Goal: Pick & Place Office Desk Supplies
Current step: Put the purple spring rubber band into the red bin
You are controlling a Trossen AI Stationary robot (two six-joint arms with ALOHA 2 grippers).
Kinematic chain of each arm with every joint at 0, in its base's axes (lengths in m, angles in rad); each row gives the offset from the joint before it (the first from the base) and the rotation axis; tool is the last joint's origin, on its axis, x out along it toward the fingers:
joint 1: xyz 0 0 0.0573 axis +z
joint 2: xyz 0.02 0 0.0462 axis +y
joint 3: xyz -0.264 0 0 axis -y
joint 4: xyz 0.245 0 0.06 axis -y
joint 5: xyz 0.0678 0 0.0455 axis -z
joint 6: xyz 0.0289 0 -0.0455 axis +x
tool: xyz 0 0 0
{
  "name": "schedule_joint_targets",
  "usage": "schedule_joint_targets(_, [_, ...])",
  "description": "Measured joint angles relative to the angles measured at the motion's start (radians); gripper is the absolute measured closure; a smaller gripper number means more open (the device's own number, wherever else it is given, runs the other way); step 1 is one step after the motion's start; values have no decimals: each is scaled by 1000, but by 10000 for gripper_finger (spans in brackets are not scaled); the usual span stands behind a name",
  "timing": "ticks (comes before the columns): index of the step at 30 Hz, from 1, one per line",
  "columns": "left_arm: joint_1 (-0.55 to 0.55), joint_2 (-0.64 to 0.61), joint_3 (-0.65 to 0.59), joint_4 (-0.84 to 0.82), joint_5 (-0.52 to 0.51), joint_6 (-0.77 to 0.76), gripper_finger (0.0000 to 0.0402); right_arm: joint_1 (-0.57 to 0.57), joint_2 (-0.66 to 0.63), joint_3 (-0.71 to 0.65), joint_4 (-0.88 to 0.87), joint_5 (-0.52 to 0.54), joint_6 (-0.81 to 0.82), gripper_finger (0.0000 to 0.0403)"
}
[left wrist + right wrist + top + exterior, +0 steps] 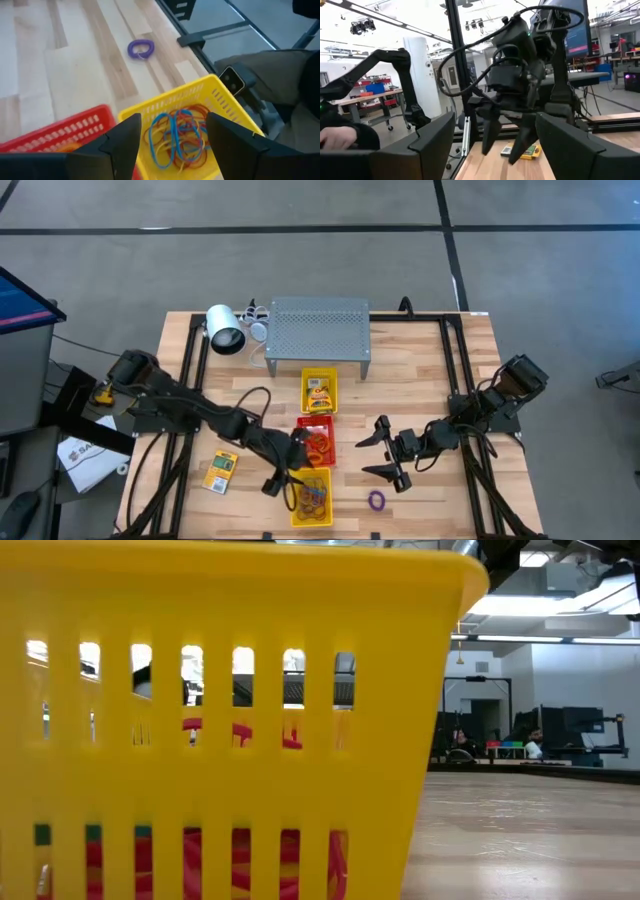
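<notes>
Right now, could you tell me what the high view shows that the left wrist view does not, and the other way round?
Only the high view shows the card packet lying on the table, the metal shelf, the white lamp and the right gripper, jaws open. Only the left wrist view makes out blue, red and yellow rubber bands. Both show the purple loop on the wood, the yellow tray, the red tray and the open left gripper.

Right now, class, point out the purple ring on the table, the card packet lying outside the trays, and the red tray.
purple ring (376,500): high view, on its loop.
card packet (221,471): high view, middle of its printed face.
red tray (303,423): high view, on its rim.
</notes>
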Motion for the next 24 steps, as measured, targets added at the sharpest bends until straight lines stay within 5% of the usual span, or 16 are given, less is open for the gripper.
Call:
schedule_joint_targets(6, [1, -105, -40, -68, -2, 0, 187, 7, -17, 44, -86, 3, -15, 129])
schedule_joint_targets(17, [7, -342, -182, -40, -194, -32, 199, -3, -191, 284, -1273, 29, 282, 129])
schedule_joint_targets(24, [8, -392, -300, 134, -241, -90, 199, 58, -169, 296, -1466, 12, 479, 129])
